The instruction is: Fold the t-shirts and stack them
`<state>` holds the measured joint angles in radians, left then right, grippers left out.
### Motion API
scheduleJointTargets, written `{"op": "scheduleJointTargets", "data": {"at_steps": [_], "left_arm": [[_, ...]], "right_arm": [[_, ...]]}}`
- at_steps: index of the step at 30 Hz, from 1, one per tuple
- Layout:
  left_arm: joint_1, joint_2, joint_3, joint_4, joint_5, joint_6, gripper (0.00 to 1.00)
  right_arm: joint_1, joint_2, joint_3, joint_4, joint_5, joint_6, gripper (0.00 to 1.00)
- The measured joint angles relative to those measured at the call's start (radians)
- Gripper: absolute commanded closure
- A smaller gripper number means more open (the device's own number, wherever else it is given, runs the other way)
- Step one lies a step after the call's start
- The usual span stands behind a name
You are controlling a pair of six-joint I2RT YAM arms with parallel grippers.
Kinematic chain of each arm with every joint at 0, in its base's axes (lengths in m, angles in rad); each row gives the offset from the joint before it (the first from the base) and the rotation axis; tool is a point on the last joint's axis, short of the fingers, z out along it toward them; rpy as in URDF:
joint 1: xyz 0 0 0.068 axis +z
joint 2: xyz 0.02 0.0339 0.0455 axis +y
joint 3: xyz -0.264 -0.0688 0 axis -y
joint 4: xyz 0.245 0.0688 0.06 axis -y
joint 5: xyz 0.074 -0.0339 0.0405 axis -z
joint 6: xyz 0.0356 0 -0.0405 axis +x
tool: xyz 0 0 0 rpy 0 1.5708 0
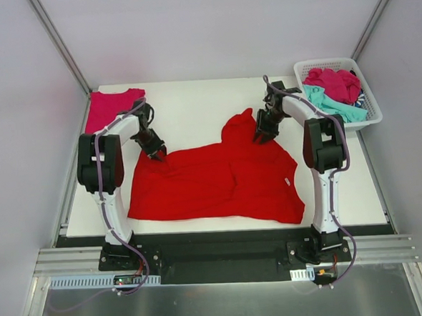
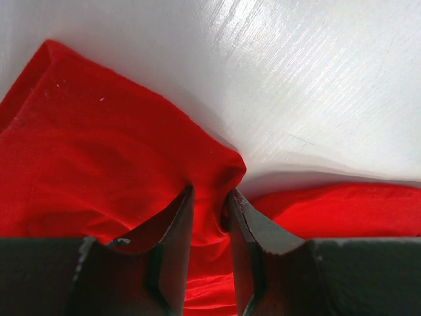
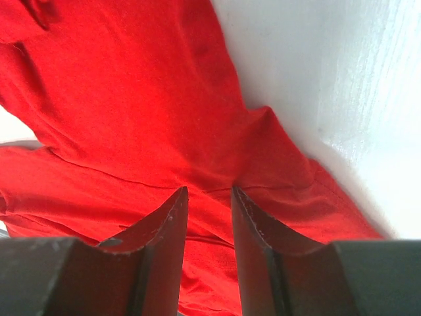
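Red t-shirt (image 1: pixel 212 183) bunches at part-open left gripper (image 2: pixel 210 195); right gripper (image 3: pixel 209 191) over it, grip unclear.

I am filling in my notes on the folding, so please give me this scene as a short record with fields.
red t-shirt: spread but crumpled, middle of the white table
left gripper: part open at a fold at its far left edge
right gripper: at its far right part; grip unclear
pink t-shirt: lying at the table's far left corner
basket: far right, holds a magenta shirt and a teal shirt
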<state>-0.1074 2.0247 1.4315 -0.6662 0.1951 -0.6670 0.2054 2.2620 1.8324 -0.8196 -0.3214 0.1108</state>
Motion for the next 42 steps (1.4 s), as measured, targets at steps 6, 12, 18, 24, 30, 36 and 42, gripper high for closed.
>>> {"op": "scheduleJointTargets", "data": {"at_steps": [6,12,18,24,30,36,42], "left_arm": [[0.007,-0.017,-0.026,0.024,-0.017,-0.002,0.73],[0.031,-0.022,-0.034,0.028,-0.019,0.000,0.72],[0.064,-0.030,-0.040,0.030,-0.027,0.003,0.72],[0.082,-0.030,-0.034,0.029,-0.034,0.005,0.72],[0.083,0.027,0.071,0.011,-0.052,0.016,0.72],[0.083,0.051,0.172,-0.029,-0.057,0.023,0.72],[0.081,0.031,0.261,-0.058,-0.057,0.026,0.71]], "right_arm": [[0.000,-0.025,-0.055,0.021,0.014,-0.001,0.66],[-0.012,-0.047,-0.091,0.036,0.037,0.000,0.67],[-0.045,-0.061,-0.113,0.053,0.048,0.001,0.68],[-0.083,-0.064,-0.121,0.063,0.048,0.004,0.68],[-0.093,-0.064,-0.108,0.063,0.032,0.005,0.68],[-0.082,-0.064,-0.031,0.049,0.017,-0.004,0.65],[-0.052,-0.045,0.186,-0.018,0.016,-0.010,0.65]]}}
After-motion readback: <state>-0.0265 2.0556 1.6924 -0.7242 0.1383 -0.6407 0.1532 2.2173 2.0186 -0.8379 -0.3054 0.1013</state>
